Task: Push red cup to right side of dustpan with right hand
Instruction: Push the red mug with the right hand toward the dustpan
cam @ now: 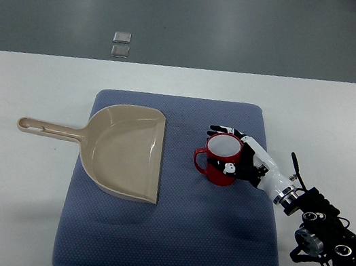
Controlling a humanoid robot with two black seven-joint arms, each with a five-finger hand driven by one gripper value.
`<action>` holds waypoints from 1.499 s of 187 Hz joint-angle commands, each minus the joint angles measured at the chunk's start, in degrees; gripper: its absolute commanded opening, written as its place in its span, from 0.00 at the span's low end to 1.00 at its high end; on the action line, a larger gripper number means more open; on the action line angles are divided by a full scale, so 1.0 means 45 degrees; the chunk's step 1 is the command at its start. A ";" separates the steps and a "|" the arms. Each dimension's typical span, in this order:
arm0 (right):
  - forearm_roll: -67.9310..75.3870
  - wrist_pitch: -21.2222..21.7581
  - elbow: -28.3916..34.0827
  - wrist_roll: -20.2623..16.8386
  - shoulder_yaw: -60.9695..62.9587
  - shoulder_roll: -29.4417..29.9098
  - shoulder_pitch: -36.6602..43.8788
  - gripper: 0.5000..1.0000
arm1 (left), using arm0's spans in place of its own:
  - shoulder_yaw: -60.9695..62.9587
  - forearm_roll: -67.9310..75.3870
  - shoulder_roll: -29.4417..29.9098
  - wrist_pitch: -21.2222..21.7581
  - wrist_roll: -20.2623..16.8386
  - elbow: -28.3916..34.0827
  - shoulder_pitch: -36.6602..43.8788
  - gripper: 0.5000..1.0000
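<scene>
Top view: the red cup [222,159] stands upright on the blue mat [166,241], just right of the beige dustpan [123,151]. The right hand [245,160] cups its right side — black fingers [223,131] curled round the rim, seemingly to steer it.

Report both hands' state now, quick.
Left hand: not in view.
Right hand: against the right side of the red cup, fingers curled around it; cup upright on the blue mat.
</scene>
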 commanded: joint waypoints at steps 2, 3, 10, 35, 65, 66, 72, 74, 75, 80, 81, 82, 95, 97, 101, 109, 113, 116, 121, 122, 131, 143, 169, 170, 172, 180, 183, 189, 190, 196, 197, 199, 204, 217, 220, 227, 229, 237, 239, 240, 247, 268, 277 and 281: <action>0.0030 -0.0004 0.0032 -0.0003 0.0010 0.0117 0.0000 0.59 | 0.0000 0.0000 0.0000 0.0000 -0.0001 0.0000 0.0000 1.00; 0.0030 -0.0004 0.0032 -0.0003 0.0010 0.0136 0.0000 0.59 | 0.0000 0.0000 0.0000 0.0000 -0.0001 0.0000 0.0000 1.00; 0.0030 -0.0004 0.0032 -0.0003 0.0010 0.0176 0.0000 0.59 | 0.0000 0.0000 0.0000 0.0000 -0.0001 0.0000 0.0000 1.00; 0.0030 -0.0004 0.0071 -0.0003 0.0010 0.0332 0.0020 0.59 | 0.0000 0.0000 0.0000 0.0000 -0.0001 0.0000 0.0000 1.00; 0.0030 -0.0004 0.0071 -0.0003 0.0010 0.0527 0.0020 0.58 | 0.0000 0.0000 0.0000 0.0000 -0.0001 0.0000 0.0000 1.00; 0.0030 -0.0004 0.0071 -0.0003 0.0010 0.0566 0.0020 0.58 | 0.0000 0.0000 0.0000 0.0000 -0.0001 0.0000 0.0000 1.00; 0.0030 -0.0004 0.0071 -0.0003 0.0010 0.0664 0.0039 0.58 | 0.0000 0.0000 0.0000 0.0000 -0.0001 0.0000 0.0000 1.00; 0.0030 -0.0004 0.0071 -0.0003 0.0010 0.0683 0.0039 0.58 | 0.0000 0.0000 0.0000 0.0000 -0.0001 0.0000 0.0000 1.00; 0.0030 -0.0004 0.0071 -0.0003 0.0010 0.0683 0.0039 0.58 | 0.0000 0.0000 0.0000 0.0000 -0.0001 0.0000 0.0000 1.00; 0.0011 -0.0023 0.0071 -0.0003 -0.0010 0.0722 0.0020 0.57 | 0.0000 0.0000 0.0000 0.0000 -0.0001 0.0000 0.0000 1.00; 0.0011 -0.0024 0.0071 -0.0003 -0.0010 0.0722 0.0020 0.57 | 0.0000 0.0000 0.0000 0.0000 -0.0001 0.0000 0.0000 1.00; 0.0011 -0.0024 0.0071 -0.0003 -0.0010 0.0722 0.0020 0.57 | 0.0000 0.0000 0.0000 0.0000 -0.0001 0.0000 0.0000 1.00; 0.0011 -0.0121 0.0090 -0.0003 -0.0010 0.0820 0.0020 0.57 | 0.0000 0.0000 0.0000 0.0000 -0.0001 0.0000 0.0000 1.00; 0.0011 -0.0141 0.0090 -0.0003 -0.0010 0.0859 0.0020 0.57 | 0.0000 0.0000 0.0000 0.0000 -0.0001 0.0000 0.0000 1.00; 0.0011 -0.0160 0.0090 -0.0003 -0.0029 0.0898 0.0020 0.57 | 0.0000 0.0000 0.0000 0.0000 -0.0001 0.0000 0.0000 1.00; -0.0009 -0.0160 0.0090 -0.0003 -0.0049 0.0996 0.0020 0.57 | 0.0000 0.0000 0.0000 0.0000 -0.0001 0.0000 0.0000 1.00; -0.0009 -0.0160 0.0090 -0.0003 -0.0068 0.1015 0.0020 0.57 | 0.0000 0.0000 0.0000 0.0000 -0.0001 0.0000 0.0000 1.00; -0.0009 -0.0160 0.0110 -0.0003 -0.0088 0.1015 0.0020 0.57 | 0.0000 0.0000 0.0000 0.0000 -0.0001 0.0000 0.0000 1.00; -0.0009 -0.0160 0.0110 -0.0003 -0.0088 0.1035 0.0020 0.57 | 0.0000 0.0000 0.0000 0.0000 -0.0001 0.0000 0.0000 1.00; -0.0009 -0.0180 0.0110 -0.0003 -0.0088 0.1035 0.0020 0.57 | 0.0000 0.0000 0.0000 0.0000 -0.0020 0.0000 0.0000 1.00; -0.0009 -0.0180 0.0129 -0.0003 -0.0107 0.1074 0.0020 0.57 | 0.0000 0.0000 0.0000 0.0000 -0.0001 0.0000 0.0000 1.00; -0.0048 -0.0219 0.0129 -0.0003 -0.0107 0.1191 0.0020 0.57 | 0.0000 0.0000 0.0000 0.0000 -0.0001 0.0000 0.0000 1.00; -0.0087 -0.0238 0.0149 -0.0003 -0.0107 0.1347 0.0020 0.57 | 0.0000 0.0000 0.0000 0.0000 -0.0001 0.0000 0.0000 1.00; -0.0087 -0.0238 0.0149 -0.0003 -0.0107 0.1347 0.0020 0.57 | 0.0000 0.0000 0.0000 0.0000 -0.0001 0.0000 0.0000 1.00; -0.0087 -0.0219 0.0149 -0.0003 -0.0107 0.1347 0.0020 0.57 | 0.0000 0.0000 0.0000 0.0000 -0.0001 0.0000 0.0000 1.00; -0.0087 -0.0238 0.0168 -0.0003 -0.0205 0.1367 0.0020 0.57 | 0.0000 0.0000 0.0000 0.0000 -0.0001 0.0000 0.0000 1.00; -0.0068 -0.0277 0.0168 -0.0003 -0.0283 0.1367 0.0020 0.57 | 0.0000 0.0000 0.0000 0.0000 -0.0001 0.0000 0.0000 1.00; -0.0087 -0.0317 0.0168 -0.0003 -0.0342 0.1367 0.0039 0.57 | 0.0000 0.0000 0.0000 0.0000 -0.0020 0.0000 0.0000 1.00; -0.0068 -0.0355 0.0168 -0.0003 -0.0361 0.1367 0.0039 0.57 | 0.0000 0.0000 0.0000 0.0000 -0.0001 0.0000 0.0000 1.00; -0.0068 -0.0453 0.0188 -0.0003 -0.0458 0.1367 0.0039 0.57 | 0.0000 0.0000 0.0000 0.0000 -0.0001 0.0000 0.0000 1.00; -0.0068 -0.0453 0.0188 -0.0003 -0.0459 0.1367 0.0039 0.57 | 0.0000 0.0000 0.0000 0.0000 -0.0001 0.0000 0.0000 1.00; -0.0068 -0.0492 0.0188 -0.0003 -0.0478 0.1367 0.0039 0.57 | 0.0000 0.0000 0.0000 0.0000 -0.0020 0.0000 0.0000 1.00; -0.0068 -0.0590 0.0188 -0.0003 -0.0576 0.1367 0.0039 0.57 | 0.0000 0.0000 0.0000 0.0000 -0.0001 0.0000 0.0000 1.00; -0.0068 -0.0707 0.0207 -0.0003 -0.0713 0.1367 0.0039 0.57 | 0.0000 0.0000 0.0000 0.0000 -0.0001 0.0000 0.0000 1.00; -0.0068 -0.0727 0.0207 -0.0003 -0.0732 0.1367 0.0039 0.57 | 0.0000 0.0000 0.0000 0.0000 -0.0001 0.0000 0.0000 1.00; -0.0068 -0.0746 0.0207 -0.0003 -0.0752 0.1367 0.0039 0.57 | 0.0000 0.0000 0.0000 0.0000 -0.0001 0.0000 0.0000 1.00; -0.0068 -0.0746 0.0207 -0.0003 -0.0752 0.1367 0.0059 0.57 | 0.0000 0.0000 0.0000 0.0000 -0.0020 0.0000 0.0000 1.00; -0.0068 -0.0766 0.0207 -0.0003 -0.0810 0.1367 0.0039 0.57 | 0.0000 0.0000 0.0000 0.0000 -0.0001 0.0000 0.0000 1.00; -0.0068 -0.0766 0.0207 -0.0003 -0.0810 0.1367 0.0039 0.57 | 0.0000 0.0000 0.0000 0.0000 -0.0001 0.0000 0.0000 1.00; -0.0068 -0.0766 0.0207 -0.0003 -0.0810 0.1367 0.0039 0.57 | 0.0000 0.0000 0.0000 0.0000 -0.0001 0.0000 0.0000 1.00; -0.0068 -0.0766 0.0227 -0.0003 -0.0830 0.1367 0.0039 0.57 | 0.0000 0.0000 0.0000 0.0000 -0.0001 0.0000 0.0000 1.00; -0.0087 -0.0844 0.0227 -0.0003 -0.0830 0.1367 0.0059 0.57 | 0.0000 0.0000 0.0000 0.0000 -0.0001 0.0000 0.0000 1.00; -0.0087 -0.0942 0.0246 -0.0003 -0.0928 0.1367 0.0059 0.57 | 0.0000 0.0000 0.0000 0.0000 -0.0001 0.0000 0.0000 1.00; -0.0087 -0.1000 0.0266 -0.0003 -0.0986 0.1367 0.0059 0.57 | 0.0000 0.0000 0.0000 0.0000 -0.0001 0.0000 0.0000 1.00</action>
